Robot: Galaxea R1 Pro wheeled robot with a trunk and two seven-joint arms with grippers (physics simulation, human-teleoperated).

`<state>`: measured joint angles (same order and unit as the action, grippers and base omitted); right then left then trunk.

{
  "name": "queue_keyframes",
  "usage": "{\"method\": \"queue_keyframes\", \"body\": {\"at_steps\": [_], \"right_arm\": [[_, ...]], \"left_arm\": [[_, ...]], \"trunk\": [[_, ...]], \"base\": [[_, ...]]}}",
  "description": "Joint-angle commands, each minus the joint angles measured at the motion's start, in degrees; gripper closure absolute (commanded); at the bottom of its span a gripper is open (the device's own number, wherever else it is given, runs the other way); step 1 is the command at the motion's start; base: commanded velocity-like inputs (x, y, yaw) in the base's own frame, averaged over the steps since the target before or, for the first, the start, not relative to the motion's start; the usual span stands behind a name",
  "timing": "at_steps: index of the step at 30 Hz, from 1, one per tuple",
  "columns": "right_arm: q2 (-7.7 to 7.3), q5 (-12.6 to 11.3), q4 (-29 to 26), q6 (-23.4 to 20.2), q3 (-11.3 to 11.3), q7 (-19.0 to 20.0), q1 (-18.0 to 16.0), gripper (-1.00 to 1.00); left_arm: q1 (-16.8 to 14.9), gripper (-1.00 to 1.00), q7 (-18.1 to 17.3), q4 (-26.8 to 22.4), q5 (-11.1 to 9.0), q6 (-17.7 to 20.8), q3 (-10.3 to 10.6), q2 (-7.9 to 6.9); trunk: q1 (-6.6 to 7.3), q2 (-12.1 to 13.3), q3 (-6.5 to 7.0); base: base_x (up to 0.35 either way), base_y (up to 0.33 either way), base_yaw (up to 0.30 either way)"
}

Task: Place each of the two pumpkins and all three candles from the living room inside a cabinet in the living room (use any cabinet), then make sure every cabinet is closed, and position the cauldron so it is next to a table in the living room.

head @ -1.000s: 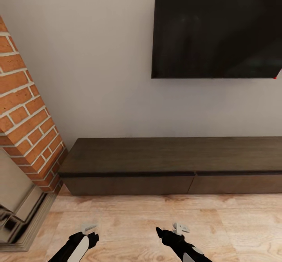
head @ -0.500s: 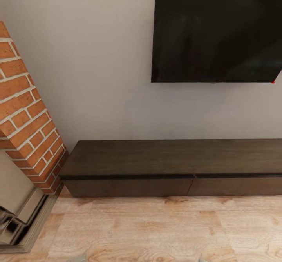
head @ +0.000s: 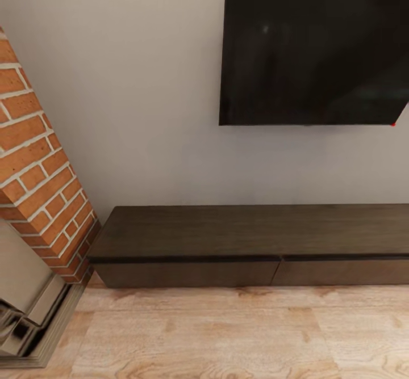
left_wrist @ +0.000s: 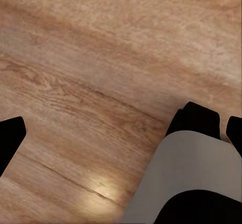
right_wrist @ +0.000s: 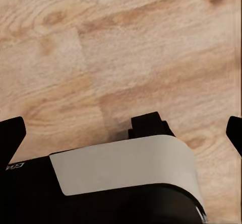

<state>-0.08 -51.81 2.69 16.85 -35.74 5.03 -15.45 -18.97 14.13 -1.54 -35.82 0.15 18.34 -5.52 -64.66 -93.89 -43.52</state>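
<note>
The cabinet [head: 250, 231] is a long, low dark-brown unit against the wall. Its flat top is bare, and both the left drawer front [head: 187, 274] and the right drawer front [head: 341, 272] sit flush and closed. My left gripper [left_wrist: 121, 141] is open over the wooden floor, its black fingertips [left_wrist: 10, 138] spread to the frame edges. Open in the same way, my right gripper [right_wrist: 121, 136] holds nothing between its fingertips [right_wrist: 11, 136]. The pumpkins, candles, cauldron and table are out of view.
A black wall-mounted TV [head: 312, 53] hangs above the cabinet. A red brick fireplace [head: 40, 197] with a metal surround [head: 28, 311] stands at the left. Light wooden floor [head: 227, 333] lies before the cabinet. Only bare floor lies under both grippers.
Both arms, seen at the bottom of the head view a second ago, have dropped out of it. The head camera has tilted up slightly.
</note>
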Motion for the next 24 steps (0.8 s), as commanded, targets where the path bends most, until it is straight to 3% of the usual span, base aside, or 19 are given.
{"method": "queue_keyframes", "body": {"at_steps": [1,5,11,19,24], "right_arm": [[0.04,-0.6,0.2,0.3,-0.3,0.5,-0.1,-1.00],[0.04,-0.6,0.2,0.3,-0.3,0.5,-0.1,-1.00],[0.08,-0.4,0.2,1.4,-0.3,-4.9,0.0,-1.00],[0.35,-0.2,0.1,1.4,-0.5,-5.7,0.0,-1.00],[0.42,-0.3,0.1,1.4,-0.5,-5.7,0.0,-1.00]], "left_arm": [[0.0,-1.00,0.2,-0.1,-0.5,0.0,0.5,-0.01],[0.0,-1.00,0.2,-0.1,-0.5,0.0,0.5,-0.01],[1.3,-1.00,0.2,0.0,-0.6,-0.4,0.8,0.06],[1.7,-1.00,0.9,0.0,-1.1,-0.5,0.8,0.01],[1.8,-1.00,0.6,0.0,1.0,-0.5,1.4,0.14]], "trunk": [[0.23,0.4,0.14],[1.11,2.0,0.86],[1.11,2.0,0.86],[1.11,2.0,0.86],[1.99,3.6,1.58]], "base": [[0.000,0.000,0.000],[0.000,0.000,0.000],[0.000,0.000,0.000],[0.000,0.000,0.000],[0.000,0.000,0.000]]}}
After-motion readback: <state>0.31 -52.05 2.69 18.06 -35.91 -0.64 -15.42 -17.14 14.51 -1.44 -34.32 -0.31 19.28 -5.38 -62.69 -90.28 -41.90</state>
